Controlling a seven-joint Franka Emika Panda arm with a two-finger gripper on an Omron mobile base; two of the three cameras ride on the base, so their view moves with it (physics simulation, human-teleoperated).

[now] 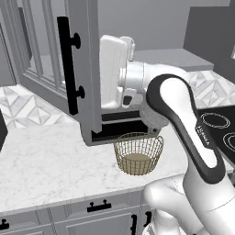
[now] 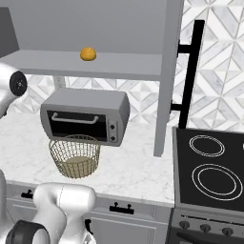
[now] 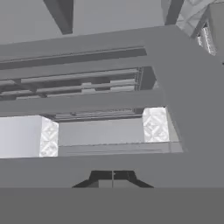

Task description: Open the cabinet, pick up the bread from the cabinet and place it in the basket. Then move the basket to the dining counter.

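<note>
Cabinet (image 2: 164, 71) doors open; bread (image 2: 88, 54) near shelf middle; gripper (image 3: 113, 177) seemingly closed.

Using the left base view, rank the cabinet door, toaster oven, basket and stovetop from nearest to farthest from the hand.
1. Cabinet door, right beside the hand, on its left.
2. Toaster oven, just below.
3. Basket, lower, on the counter.
4. Stovetop, far right.

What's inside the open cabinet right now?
The bread sits alone on the cabinet shelf in the right base view. The shelf's left end is cut off by the frame.
</note>
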